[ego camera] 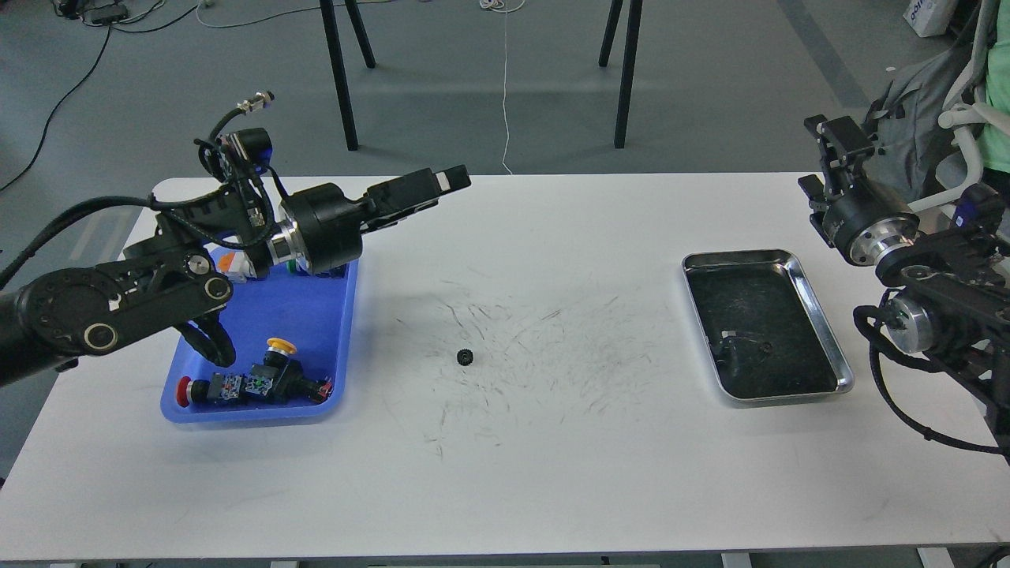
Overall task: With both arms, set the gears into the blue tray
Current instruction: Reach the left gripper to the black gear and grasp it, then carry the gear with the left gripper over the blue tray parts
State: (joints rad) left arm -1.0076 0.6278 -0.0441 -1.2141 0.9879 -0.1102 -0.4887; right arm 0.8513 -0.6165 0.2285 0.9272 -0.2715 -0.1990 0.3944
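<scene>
In the head view, one gear (pixel 465 357) lay flat at frame centre on the table (pixel 552 473), hole up, no long axis, well apart from the tray (pixel 331 315) at left. The left gripper (pixel 446 183) hovered above; the right gripper (pixel 836 146) stood at far right; the right one was open, while the finger state of the left could not be told. Being tiny, the gear could slip from a pinch.

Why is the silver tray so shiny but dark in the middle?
Head view: the steel tray rim catches the room light and glares, while its dark bottom reflects little. The blue tray shows no glare. The small gear stays sharp, with barely any shadow.
</scene>
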